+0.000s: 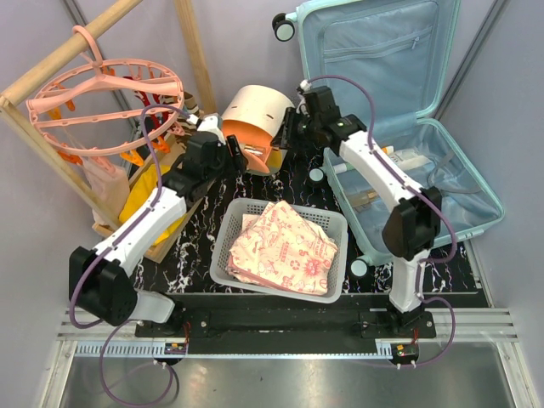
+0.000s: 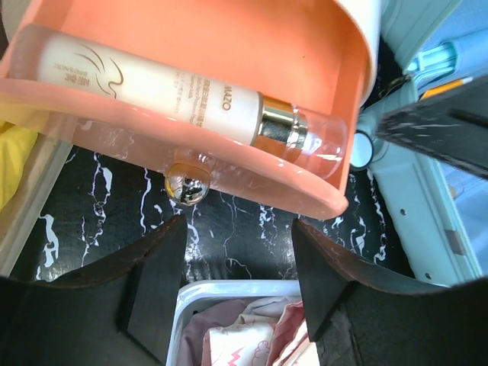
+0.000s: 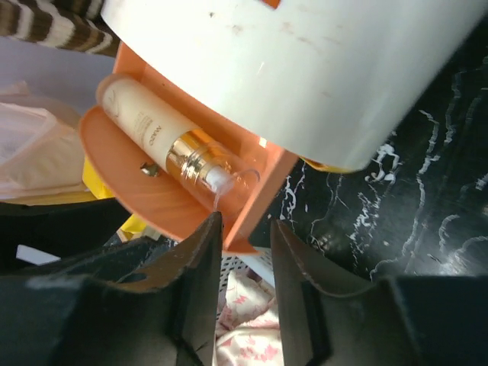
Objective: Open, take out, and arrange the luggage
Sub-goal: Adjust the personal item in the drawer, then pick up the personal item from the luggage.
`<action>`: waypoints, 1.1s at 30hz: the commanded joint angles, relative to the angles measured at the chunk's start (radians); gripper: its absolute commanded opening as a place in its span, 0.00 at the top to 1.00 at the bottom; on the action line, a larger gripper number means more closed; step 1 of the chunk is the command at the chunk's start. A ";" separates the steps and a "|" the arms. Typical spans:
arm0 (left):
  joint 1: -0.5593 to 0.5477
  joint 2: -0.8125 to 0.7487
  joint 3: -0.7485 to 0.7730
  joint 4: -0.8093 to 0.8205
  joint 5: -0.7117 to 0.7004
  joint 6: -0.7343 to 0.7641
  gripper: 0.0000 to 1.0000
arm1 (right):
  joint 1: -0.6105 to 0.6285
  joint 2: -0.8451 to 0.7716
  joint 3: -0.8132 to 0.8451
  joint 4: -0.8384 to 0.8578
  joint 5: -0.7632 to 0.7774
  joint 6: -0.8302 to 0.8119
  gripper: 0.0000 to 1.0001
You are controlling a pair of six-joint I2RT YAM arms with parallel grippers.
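Luggage (image 1: 472, 191) is sitting open at the far right of the black marble-pattern tabletop (image 1: 297, 183). It's a pale mint hard shell. The lid is leaning upright at the back, showing light blue fabric lining with a zip pocket. A black-and-white wheel (image 1: 283, 27) is sticking out top-left. The base half is lying flat with a few tubes (image 1: 410, 158) inside.

Drawer box (image 1: 259, 110) has a rounded cream shell. Its glossy orange drawer (image 2: 229, 46) is standing out toward the arms, with a small chrome knob (image 2: 187, 185) on the front. A cream cosmetic bottle (image 2: 152, 84) with a gold collar and clear cap is lying on its side in the drawer.

White perforated plastic basket (image 1: 223, 242) is sitting just ahead of the arm bases, holding folded pink printed fabric (image 1: 285, 246). At far left a pink round plastic hanger rack (image 1: 106, 93) is hanging on a wooden frame (image 1: 47, 64), with yellow cloth (image 1: 140, 197) below it.

Left arm is reaching forward and inward. Left gripper (image 2: 240, 267) is hovering just short of the drawer front, jaws spread wide with nothing between them. In the wrist view the knob is sitting just above the gap.

Right arm is bending back from the luggage side, elbow over the base shell. Right gripper (image 3: 245, 259) is pointing at the drawer's side. Its jaws are standing narrow, with the drawer's lower corner sitting at the mouth between the fingertips. Can't tell whether they're pinching it or just bracketing it.
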 commanded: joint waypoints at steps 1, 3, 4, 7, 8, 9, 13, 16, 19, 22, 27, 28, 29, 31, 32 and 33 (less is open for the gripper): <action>0.005 -0.094 -0.033 0.092 -0.004 0.022 0.38 | -0.123 -0.215 -0.080 0.000 0.044 0.034 0.55; 0.003 -0.105 -0.048 0.101 -0.007 0.026 0.36 | -0.204 -0.293 -0.157 0.000 0.019 0.107 0.52; 0.003 -0.107 -0.062 0.101 -0.004 0.028 0.34 | -0.275 -0.321 -0.242 0.002 0.016 0.114 0.46; 0.002 -0.108 -0.085 0.098 0.005 0.033 0.30 | -0.427 -0.407 -0.415 0.002 -0.032 0.129 0.31; 0.000 -0.107 -0.090 0.098 0.007 0.033 0.29 | -0.465 -0.436 -0.465 0.000 -0.053 0.175 0.26; 0.000 -0.111 -0.094 0.097 0.005 0.034 0.28 | -0.502 -0.448 -0.559 0.000 -0.099 0.201 0.25; -0.003 -0.114 -0.098 0.078 -0.001 0.051 0.25 | -0.619 -0.500 -0.738 0.044 -0.092 0.267 0.26; -0.004 -0.110 -0.098 0.066 -0.001 0.063 0.23 | -0.622 -0.498 -0.807 0.096 -0.055 0.316 0.24; -0.003 -0.096 -0.093 0.058 0.010 0.065 0.22 | -0.622 -0.449 -0.862 0.161 -0.055 0.374 0.24; -0.003 -0.093 -0.087 0.055 0.014 0.054 0.22 | -0.622 -0.395 -0.906 0.236 -0.024 0.414 0.25; -0.004 -0.101 -0.085 0.062 0.008 0.048 0.21 | -0.624 -0.317 -0.880 0.272 0.025 0.418 0.26; -0.004 -0.102 -0.087 0.062 0.004 0.048 0.21 | -0.624 -0.286 -0.873 0.275 0.025 0.413 0.28; -0.003 -0.102 -0.088 0.065 -0.004 0.046 0.21 | -0.624 -0.272 -0.867 0.281 0.026 0.410 0.30; -0.003 -0.107 -0.088 0.066 -0.009 0.048 0.21 | -0.624 -0.244 -0.863 0.281 0.035 0.408 0.32; -0.003 -0.108 -0.090 0.066 -0.012 0.046 0.21 | -0.624 -0.238 -0.861 0.284 0.054 0.405 0.33; -0.003 -0.113 -0.090 0.066 -0.015 0.043 0.21 | -0.624 -0.231 -0.861 0.287 0.066 0.399 0.34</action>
